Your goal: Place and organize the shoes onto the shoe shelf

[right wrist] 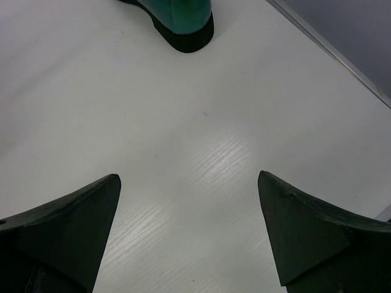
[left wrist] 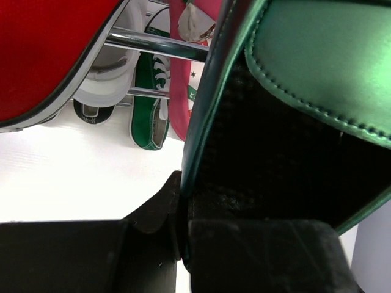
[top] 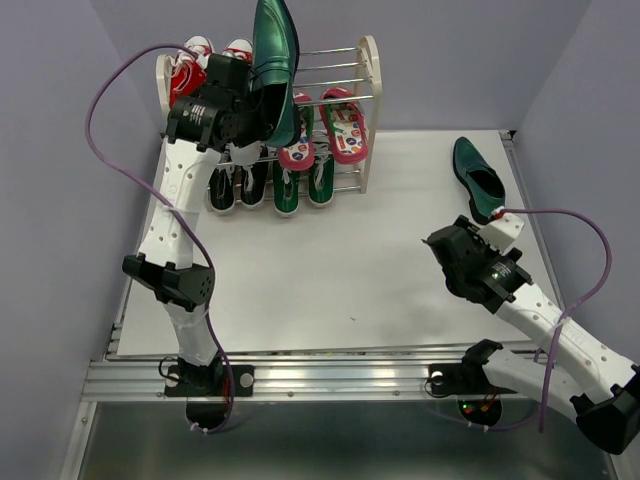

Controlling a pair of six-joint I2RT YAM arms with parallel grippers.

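My left gripper [top: 252, 98] is shut on the side wall of a glossy dark green loafer [top: 272, 55], held toe-up above the shoe shelf [top: 370, 95]. In the left wrist view my left gripper [left wrist: 183, 210] pinches the loafer's [left wrist: 317, 67] edge. The pink-red flip-flops [top: 345, 128] lie on the middle tier. The green sneakers [top: 288, 188] stand on the bottom tier. The second loafer [top: 477, 180] lies on the table at the right; its heel [right wrist: 183, 21] shows ahead of my right gripper [right wrist: 189, 201]. My right gripper [top: 447, 245] stands open and empty just in front of it.
Red sneakers [top: 190, 68] sit on the shelf's top tier at the left, close beside the raised loafer. Dark sneakers [top: 226, 190] fill the bottom tier's left side. The white table [top: 330, 270] ends in a rail at its right edge [right wrist: 342, 61].
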